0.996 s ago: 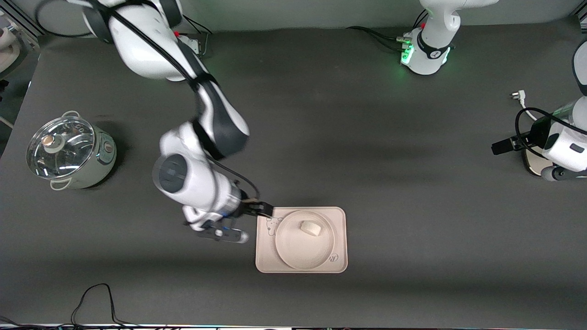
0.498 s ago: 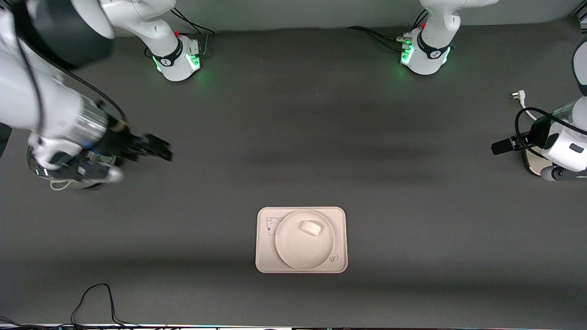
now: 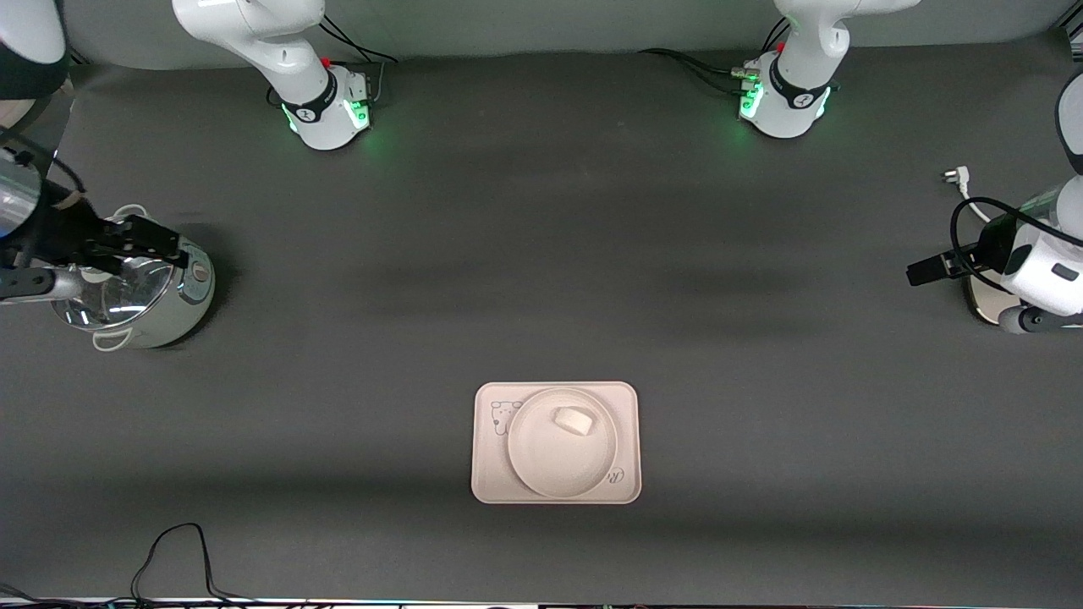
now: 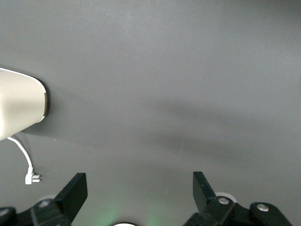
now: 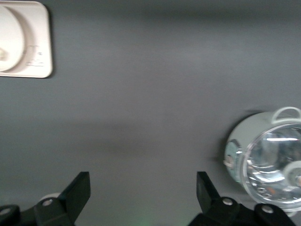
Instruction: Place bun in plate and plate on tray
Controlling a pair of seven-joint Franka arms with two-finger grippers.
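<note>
The cream-white rectangular tray (image 3: 491, 475) lies toward the front-camera edge of the table, midway between the two ends. The round plate (image 3: 550, 467) rests on it, and the small white bun (image 3: 573, 420) sits in the plate. My right gripper (image 3: 156, 239) hangs open and empty over the lidded pot at the right arm's end. In the right wrist view, its fingers (image 5: 143, 188) frame bare table, with the tray's corner (image 5: 41, 56) and plate (image 5: 11, 42) far off. My left gripper (image 3: 918, 272) waits open and empty at the left arm's end, over bare table (image 4: 140, 190).
A pale green pot with a glass lid (image 3: 127, 283) stands at the right arm's end and also shows as the pot (image 5: 270, 165) in the right wrist view. A cream-white object (image 4: 19, 108) with a white cord and plug (image 3: 954, 176) lies at the left arm's end.
My right arm has swung away from the tray's edge to the right arm's end, over the pot. Plate and bun stay on the tray. The left arm has not moved.
</note>
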